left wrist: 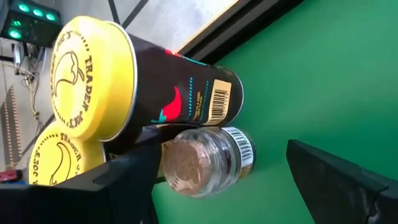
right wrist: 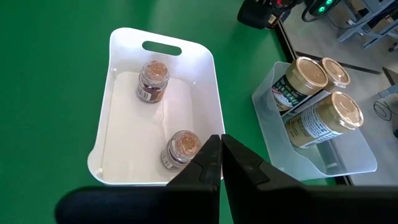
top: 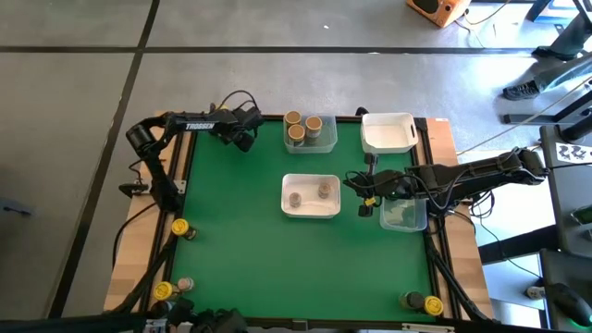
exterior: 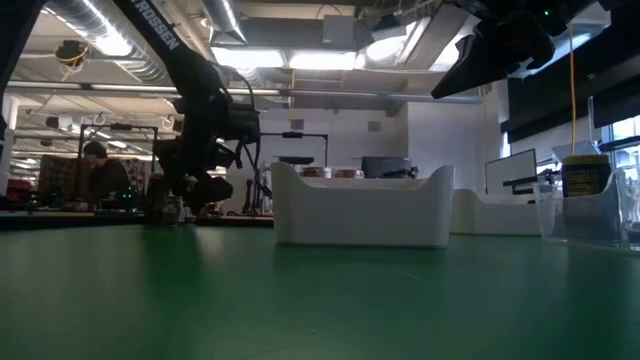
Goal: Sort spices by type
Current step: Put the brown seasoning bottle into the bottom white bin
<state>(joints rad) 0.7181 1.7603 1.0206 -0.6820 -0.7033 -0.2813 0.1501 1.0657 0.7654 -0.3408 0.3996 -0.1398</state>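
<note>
Jars [right wrist: 153, 79] are grouped by kind (two alike in the middle tray [top: 311, 208]). Left gripper [top: 242, 139] hangs wide open, empty, far left; right gripper [top: 363, 192] is pinched shut, empty, beside that tray.

Two black jars with yellow lids [left wrist: 93, 78] stand close. Small glass jar [left wrist: 205, 162] beside them, on green table [left wrist: 323, 74]. Fingers [left wrist: 336, 174] wide apart.

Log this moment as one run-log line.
left gripper: open, far-left corner, nothing held | right gripper: shut, empty, over white rectangular plastic tray | two small cork-lidded glass jars inside
</note>
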